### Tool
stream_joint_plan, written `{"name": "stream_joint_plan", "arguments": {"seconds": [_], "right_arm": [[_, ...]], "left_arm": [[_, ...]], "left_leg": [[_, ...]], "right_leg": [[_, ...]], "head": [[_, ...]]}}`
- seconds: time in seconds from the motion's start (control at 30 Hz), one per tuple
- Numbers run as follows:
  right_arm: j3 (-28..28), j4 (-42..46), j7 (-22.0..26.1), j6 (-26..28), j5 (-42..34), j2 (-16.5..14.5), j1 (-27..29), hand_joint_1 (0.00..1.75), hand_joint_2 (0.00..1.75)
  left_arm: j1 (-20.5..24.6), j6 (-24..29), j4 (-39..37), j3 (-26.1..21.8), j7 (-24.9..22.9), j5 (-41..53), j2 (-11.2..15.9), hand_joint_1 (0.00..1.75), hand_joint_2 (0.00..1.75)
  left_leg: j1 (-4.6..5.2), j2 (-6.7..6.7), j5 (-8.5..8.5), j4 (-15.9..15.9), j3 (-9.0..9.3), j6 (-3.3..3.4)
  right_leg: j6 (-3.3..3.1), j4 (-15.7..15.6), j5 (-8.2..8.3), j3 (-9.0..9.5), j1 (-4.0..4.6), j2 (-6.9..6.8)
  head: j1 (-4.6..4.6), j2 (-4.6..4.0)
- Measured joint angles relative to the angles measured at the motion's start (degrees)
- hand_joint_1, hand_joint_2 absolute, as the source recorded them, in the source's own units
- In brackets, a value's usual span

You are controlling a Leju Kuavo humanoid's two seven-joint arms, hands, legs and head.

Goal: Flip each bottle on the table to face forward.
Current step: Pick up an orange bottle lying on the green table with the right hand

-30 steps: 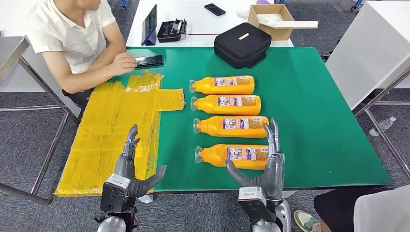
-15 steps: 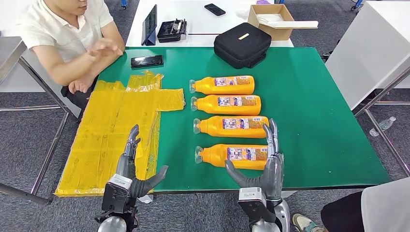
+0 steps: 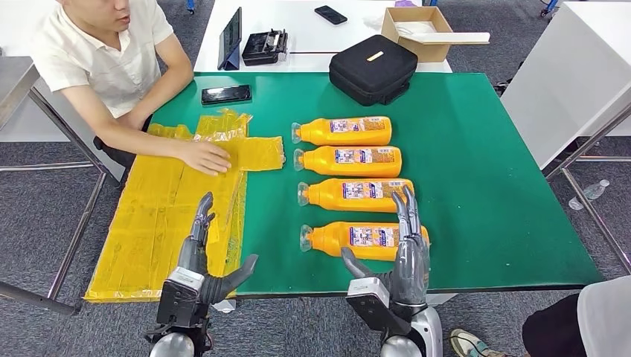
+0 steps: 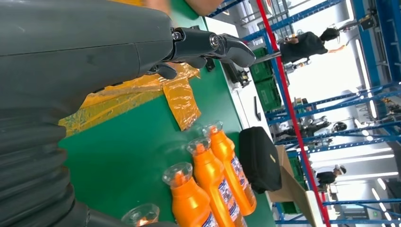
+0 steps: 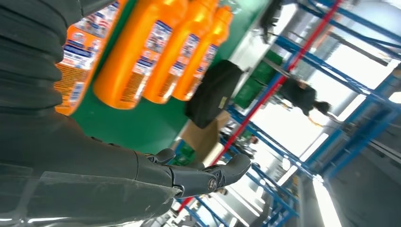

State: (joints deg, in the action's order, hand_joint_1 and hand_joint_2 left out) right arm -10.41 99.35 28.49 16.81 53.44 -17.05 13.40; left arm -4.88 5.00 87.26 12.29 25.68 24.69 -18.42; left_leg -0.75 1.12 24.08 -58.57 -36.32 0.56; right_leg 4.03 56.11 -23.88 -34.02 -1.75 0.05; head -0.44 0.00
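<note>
Bottles [image 3: 346,176] lie in a row on the green bench [image 3: 484,186], their label text too small to read; left hand [image 3: 201,256] and right hand [image 3: 402,256] hover with fingers spread, holding nothing.

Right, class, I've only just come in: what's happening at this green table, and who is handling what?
A humanoid robot stands at the near edge of a green table where four orange bottles lie on their sides in a row, caps to the left. Its right hand hovers open over the base end of the nearest bottle, holding nothing. Its left hand hangs open over the yellow plastic sheet. A seated person rests a hand on that sheet.
</note>
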Motion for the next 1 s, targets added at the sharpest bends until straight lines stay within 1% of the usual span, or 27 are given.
{"name": "stream_joint_plan", "arguments": {"seconds": [0.1, 0.2, 0.37, 0.53, 0.8, 1.0], "right_arm": [[0.19, -1.33, -2.73, -0.31, 2.33, 0.13, -0.38, 0.0, 1.75], [0.39, -2.09, -4.26, -0.44, 4.47, 0.16, -0.43, 0.0, 1.75], [0.75, -2.79, -8.7, -0.93, 10.14, 0.26, -0.42, 0.0, 1.75], [1.1, -3.61, -11.26, -1.39, 13.57, 0.62, -0.43, 0.0, 1.75], [1.39, -5.09, -18.7, -1.67, 23.05, 2.64, -0.49, 0.0, 1.75], [1.78, -5.23, -19.87, -1.89, 24.52, 3.6, -0.49, 0.0, 1.75]], "left_arm": [[-0.02, -0.26, 0.04, -0.01, -0.59, 0.63, 0.01, 0.0, 1.75], [-0.05, -0.26, 0.06, -0.01, -1.46, 1.02, 0.01, 0.0, 1.75], [-0.09, 0.08, 0.04, -0.01, -3.5, 2.2, 0.02, 0.0, 1.75], [-0.26, 0.69, -0.18, -0.01, -3.89, 2.78, -0.01, 0.0, 1.75], [-0.3, 0.51, -0.33, -0.01, -4.05, 2.84, 0.0, 0.0, 1.75], [-0.31, 0.36, -0.33, -0.01, -4.31, 2.96, 0.0, 0.0, 1.75]], "left_leg": [[0.0, 0.0, 0.0, 0.0, 0.0, 0.0], [0.0, 0.0, 0.0, 0.0, 0.0, 0.0], [0.0, 0.0, 0.01, 0.0, -0.01, 0.0], [0.0, 0.0, 0.01, 0.0, -0.02, 0.0], [0.0, 0.01, 0.01, 0.0, -0.02, 0.0], [0.0, 0.01, 0.01, 0.0, -0.02, 0.0]], "right_leg": [[0.0, 0.0, 0.0, 0.0, 0.0, 0.0], [0.0, 0.0, 0.0, -0.01, 0.0, 0.0], [0.0, 0.0, 0.0, -0.02, 0.0, 0.0], [0.0, 0.0, 0.0, -0.01, 0.0, 0.0], [0.0, 0.0, 0.0, 0.0, 0.0, 0.0], [0.0, 0.0, 0.0, -0.01, 0.0, 0.0]], "head": [[0.0, 0.0], [0.0, 0.0], [0.0, 0.0], [0.0, 0.0], [0.0, 0.0], [0.0, 0.0]]}}
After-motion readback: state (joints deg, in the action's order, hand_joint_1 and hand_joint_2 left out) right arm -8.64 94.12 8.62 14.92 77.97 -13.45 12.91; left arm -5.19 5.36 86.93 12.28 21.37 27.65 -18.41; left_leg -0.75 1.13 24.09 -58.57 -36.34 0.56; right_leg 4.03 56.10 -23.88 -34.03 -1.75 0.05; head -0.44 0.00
